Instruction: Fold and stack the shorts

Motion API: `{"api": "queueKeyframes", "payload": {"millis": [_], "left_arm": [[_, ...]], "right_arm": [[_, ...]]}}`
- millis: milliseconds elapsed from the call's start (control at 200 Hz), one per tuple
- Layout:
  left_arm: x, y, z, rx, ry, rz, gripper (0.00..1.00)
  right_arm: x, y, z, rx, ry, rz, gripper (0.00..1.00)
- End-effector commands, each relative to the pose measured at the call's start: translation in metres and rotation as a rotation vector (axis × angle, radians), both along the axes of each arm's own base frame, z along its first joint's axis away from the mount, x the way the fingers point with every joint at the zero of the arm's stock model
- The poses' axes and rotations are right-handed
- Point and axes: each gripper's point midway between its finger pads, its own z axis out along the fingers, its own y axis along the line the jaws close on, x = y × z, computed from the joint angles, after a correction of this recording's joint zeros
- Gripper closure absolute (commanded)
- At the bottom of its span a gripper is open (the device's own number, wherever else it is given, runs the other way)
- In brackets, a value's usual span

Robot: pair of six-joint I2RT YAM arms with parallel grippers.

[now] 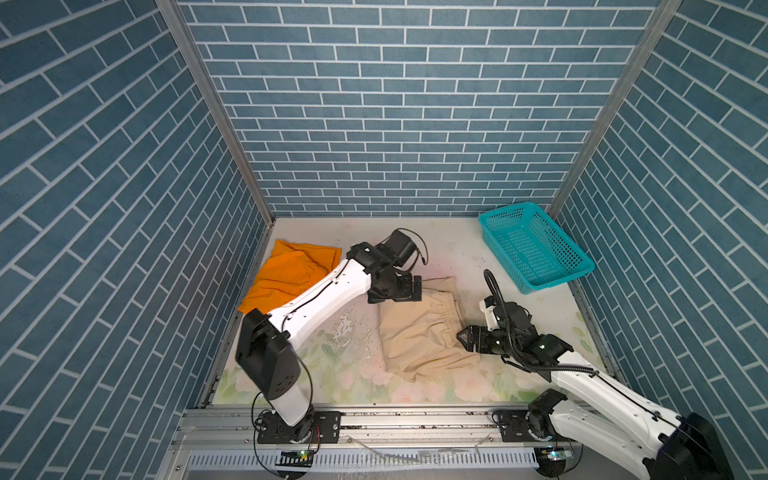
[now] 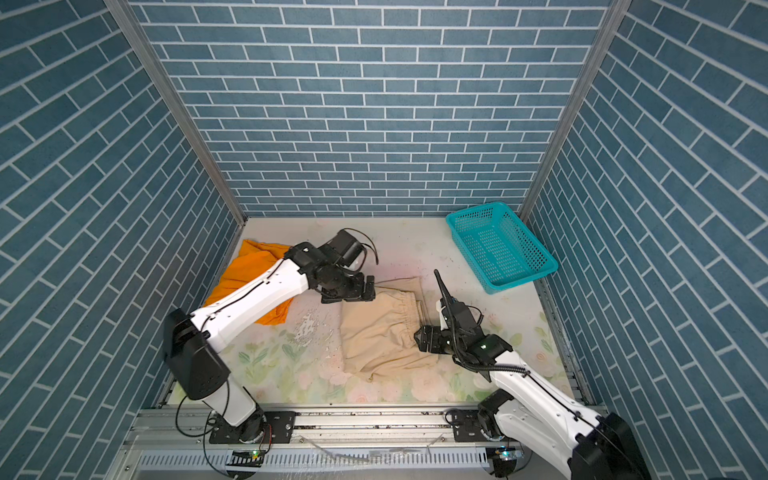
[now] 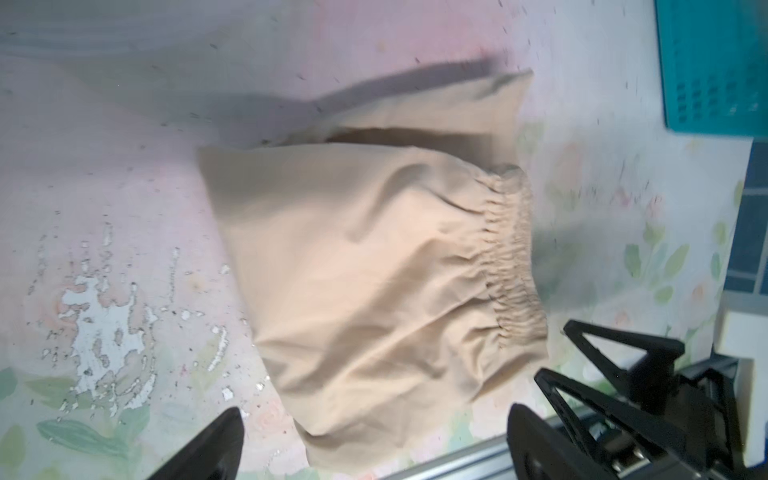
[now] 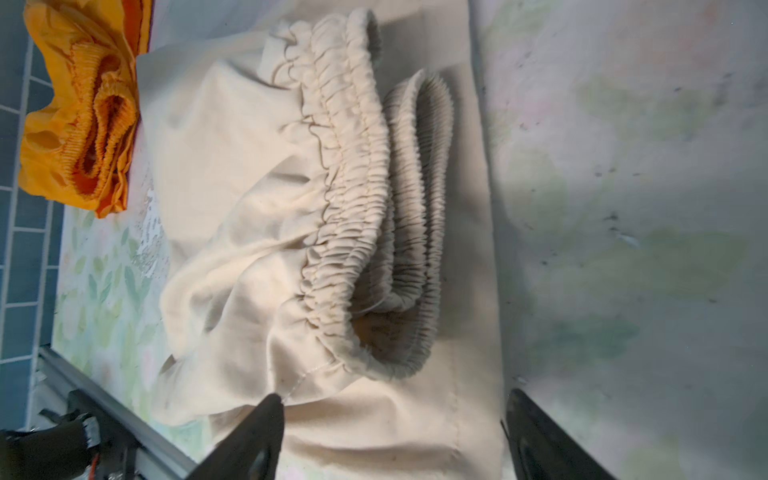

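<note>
A crumpled pair of bright orange cloth shorts (image 1: 286, 270) (image 2: 237, 278) lies at the far left of the flower-printed table (image 1: 332, 365) (image 2: 291, 365), close to the left wall. The white left arm crosses over its near edge. In the right wrist view the orange pair (image 4: 79, 124) shows its gathered waistband bunched up.

The left hand (image 1: 417, 287) (image 2: 370, 289) hangs over the far left corner of the pale beige cloth shorts (image 1: 419, 336) (image 2: 382, 336). Its fingers are spread wide and grasp nothing, and the left wrist view shows the left hand (image 3: 374, 432) released above the cloth (image 3: 374, 257).

The beige pair lies folded over near the middle of the table, well apart from the orange pair. Its elastic waistband faces right, and a flat lower layer sticks out toward the back wall. In the right wrist view the waistband (image 4: 249, 208) is doubled into a loop.

The right hand (image 1: 463, 336) (image 2: 419, 336) (image 3: 561, 357) sits low at the near end of that waistband. Its fingers are spread and nothing is clamped between them (image 4: 392, 403). One fingertip (image 4: 270, 409) lies at the cloth's seam, though contact cannot be told.

A teal perforated plastic basket (image 1: 557, 280) (image 2: 521, 278) stands in the far right corner.
</note>
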Motion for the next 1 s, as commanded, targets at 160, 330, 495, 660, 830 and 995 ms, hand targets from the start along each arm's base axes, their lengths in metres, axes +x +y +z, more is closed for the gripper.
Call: {"api": "queueKeyframes", "payload": {"millis": [160,330,495,660,830,995], "left_arm": [[-0.001,0.035,-0.030,-0.069,-0.015,0.092,0.00],[-0.006,0.040,-0.043,-0.046,0.008,0.081,0.00],[-0.006,0.039,-0.051,-0.058,0.019,0.076,0.00],[-0.008,0.044,-0.055,-0.044,0.018,0.070,0.00],[-0.008,0.043,-0.058,-0.062,0.034,0.071,0.00],[-0.010,0.042,-0.056,-0.070,0.036,0.066,0.00]], "right_arm": [[0.018,0.036,0.009,0.152,0.072,0.036,0.16],[0.026,0.036,-0.004,0.092,0.142,0.013,0.18],[0.017,0.031,-0.012,0.083,0.223,-0.021,0.20],[0.001,0.024,-0.024,0.178,0.251,-0.101,0.20],[0.022,0.026,-0.023,0.196,0.164,-0.135,0.20],[0.039,0.033,-0.015,0.230,0.093,-0.141,0.21]]}}
